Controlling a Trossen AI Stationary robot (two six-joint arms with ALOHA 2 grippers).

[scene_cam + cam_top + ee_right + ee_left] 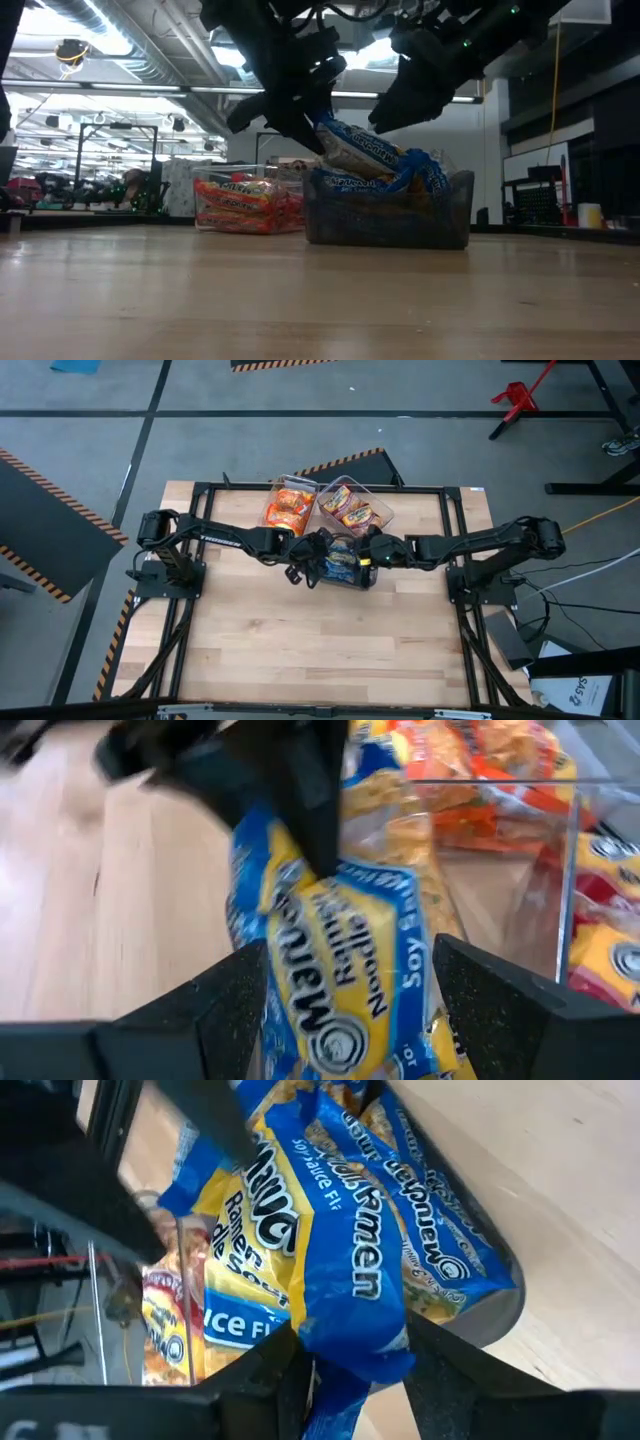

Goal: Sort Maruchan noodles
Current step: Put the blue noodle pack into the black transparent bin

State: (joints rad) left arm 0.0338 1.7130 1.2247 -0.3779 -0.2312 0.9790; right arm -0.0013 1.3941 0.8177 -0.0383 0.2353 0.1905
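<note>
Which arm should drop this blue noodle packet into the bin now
Left. The left gripper already pinches the blue packet over the blue-packet bin; the right gripper is open beside it.

Glossy, crinkled plastic wraps the blue packet (330, 1270) pinched in the left tool (355, 1370), dark grey smooth plastic forms the bin (388, 222) beneath it, and pale, smooth-grained wood makes up the counter (320, 640) below.

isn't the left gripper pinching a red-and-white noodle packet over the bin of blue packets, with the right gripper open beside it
Not quite: the packet in the left gripper is blue-and-white, not red-and-white, as the left wrist view shows. The rest holds: it hangs over the bin of blue packets, and the right gripper is open beside it.
</note>
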